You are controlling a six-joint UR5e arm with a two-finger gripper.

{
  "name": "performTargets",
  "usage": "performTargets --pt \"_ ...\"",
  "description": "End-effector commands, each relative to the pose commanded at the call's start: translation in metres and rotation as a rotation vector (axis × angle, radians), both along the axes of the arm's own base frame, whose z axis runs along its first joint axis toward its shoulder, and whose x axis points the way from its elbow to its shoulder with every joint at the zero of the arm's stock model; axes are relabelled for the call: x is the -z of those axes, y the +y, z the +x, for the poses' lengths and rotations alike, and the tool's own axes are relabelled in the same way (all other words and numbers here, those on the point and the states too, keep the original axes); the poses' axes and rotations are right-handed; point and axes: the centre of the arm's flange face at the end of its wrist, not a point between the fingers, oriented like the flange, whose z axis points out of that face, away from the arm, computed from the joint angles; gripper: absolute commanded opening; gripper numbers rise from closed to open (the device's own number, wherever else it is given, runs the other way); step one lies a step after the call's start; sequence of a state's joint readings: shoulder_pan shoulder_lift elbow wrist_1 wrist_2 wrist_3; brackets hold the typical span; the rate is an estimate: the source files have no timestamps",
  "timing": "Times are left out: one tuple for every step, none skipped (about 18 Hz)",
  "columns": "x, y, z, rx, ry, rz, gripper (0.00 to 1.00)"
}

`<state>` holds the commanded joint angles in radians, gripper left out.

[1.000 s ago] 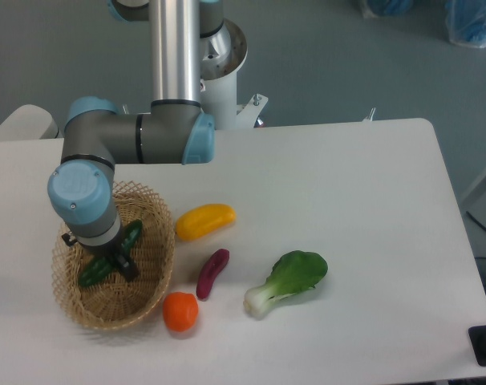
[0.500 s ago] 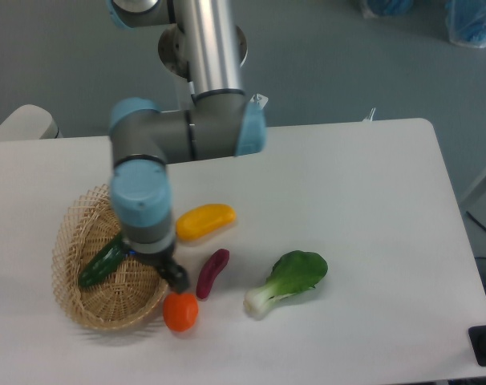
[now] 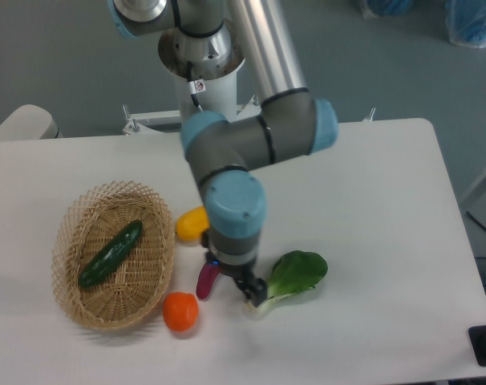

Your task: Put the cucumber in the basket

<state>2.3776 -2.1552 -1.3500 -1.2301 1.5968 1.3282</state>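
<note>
Since the cucumber (image 3: 111, 254) already lies inside the basket (image 3: 69, 237), near the counter's left edge, I'd judge the placing itself done. It rests on the woven floor with its long axis on a diagonal, lower end toward the front left of the basket, upper end toward the back right. Just off the basket's front right rim sits an orange fruit (image 3: 180, 311), and beside the rim further back a yellow pepper (image 3: 192, 224) peeks out from behind the arm. A small purple eggplant (image 3: 208, 277) lies between them. The gripper (image 3: 253, 293) hangs over the counter's middle front, just at the white stem of the bok choy (image 3: 295, 274), well apart from the cucumber, which lies off to its left. It holds nothing, and its fingers are spread wide.
</note>
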Motion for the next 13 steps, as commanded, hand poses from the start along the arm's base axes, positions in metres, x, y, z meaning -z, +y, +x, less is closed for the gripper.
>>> performTargets --pt "0.002 -0.005 -0.009 0.005 0.000 -0.003 1.00" --pt "0.002 -0.010 -0.018 0.005 0.002 -0.001 1.00" --pt "0.006 -0.013 -0.023 0.011 -0.003 -0.003 1.00" --pt "0.010 -0.015 -0.027 0.017 -0.006 -0.005 1.00" --pt "0.013 -0.018 -0.032 0.016 -0.006 -0.007 1.00" --pt "0.015 -0.018 -0.034 0.015 -0.007 -0.006 1.00" --pt "0.014 -0.017 -0.037 0.015 -0.004 -0.003 1.00" --pt "0.014 -0.017 -0.040 0.026 -0.003 -0.002 1.00" --pt "0.014 -0.016 -0.041 0.032 -0.003 0.000 1.00" --pt "0.016 -0.018 -0.043 0.029 -0.005 -0.002 1.00" --pt "0.016 -0.018 -0.043 0.029 -0.005 -0.002 1.00" --pt "0.016 -0.018 -0.043 0.029 -0.005 -0.002 1.00" --pt "0.016 -0.018 -0.043 0.029 -0.006 -0.001 1.00"
